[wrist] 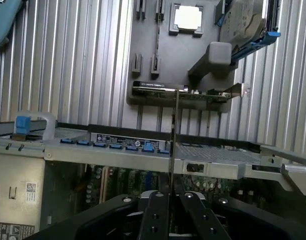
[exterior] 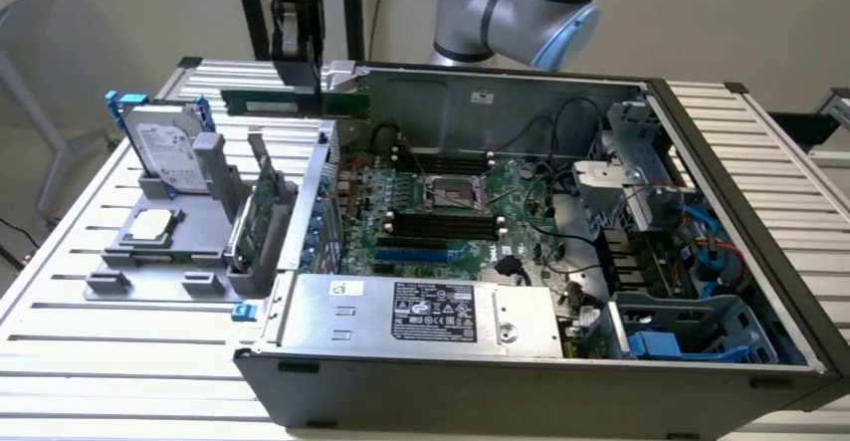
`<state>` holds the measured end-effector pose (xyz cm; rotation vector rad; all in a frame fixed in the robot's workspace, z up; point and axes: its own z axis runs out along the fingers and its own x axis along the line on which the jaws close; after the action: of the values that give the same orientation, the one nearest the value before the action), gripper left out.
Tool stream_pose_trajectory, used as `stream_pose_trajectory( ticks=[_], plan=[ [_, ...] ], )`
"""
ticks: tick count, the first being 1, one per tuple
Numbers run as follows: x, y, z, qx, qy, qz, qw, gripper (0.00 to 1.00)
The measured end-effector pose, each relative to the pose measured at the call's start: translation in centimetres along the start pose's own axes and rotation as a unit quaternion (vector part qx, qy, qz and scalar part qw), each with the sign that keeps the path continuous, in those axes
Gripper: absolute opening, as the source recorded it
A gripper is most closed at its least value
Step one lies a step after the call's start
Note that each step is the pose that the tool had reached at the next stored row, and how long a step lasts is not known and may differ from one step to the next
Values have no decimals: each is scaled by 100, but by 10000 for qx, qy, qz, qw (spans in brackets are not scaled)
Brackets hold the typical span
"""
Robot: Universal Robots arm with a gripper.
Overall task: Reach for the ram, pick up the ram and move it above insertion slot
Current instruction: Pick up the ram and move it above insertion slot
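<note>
In the exterior view my gripper [exterior: 295,75] hangs high over the back-left corner of the open computer case [exterior: 531,361]. It is shut on the ram [exterior: 293,101], a long thin green stick held level and sticking out on both sides of the fingers. In the wrist view the ram [wrist: 173,130] appears edge-on as a thin line rising from between the black fingers [wrist: 155,217] of my gripper [wrist: 173,202], above the case's side wall. The black memory slots [exterior: 445,224] lie on the motherboard, lower and toward the exterior view's right of the ram.
A grey fixture [exterior: 146,262] beside the case carries a silver hard drive [exterior: 166,147], a processor chip [exterior: 149,224] and an upright green expansion card [exterior: 259,212]. The power supply [exterior: 425,312] fills the case's front. Cables and drive cages crowd the case's right side.
</note>
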<state>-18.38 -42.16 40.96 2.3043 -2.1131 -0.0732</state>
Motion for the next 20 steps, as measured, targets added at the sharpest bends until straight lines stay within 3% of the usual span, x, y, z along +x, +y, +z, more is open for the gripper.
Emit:
stream_pose_trajectory(
  ticks=[12, 20],
  plan=[
    [-74, -410, -16, 0, 0, 0, 10000, 14],
    [-100, -747, -30, 0, 0, 0, 10000, 14]
  ],
)
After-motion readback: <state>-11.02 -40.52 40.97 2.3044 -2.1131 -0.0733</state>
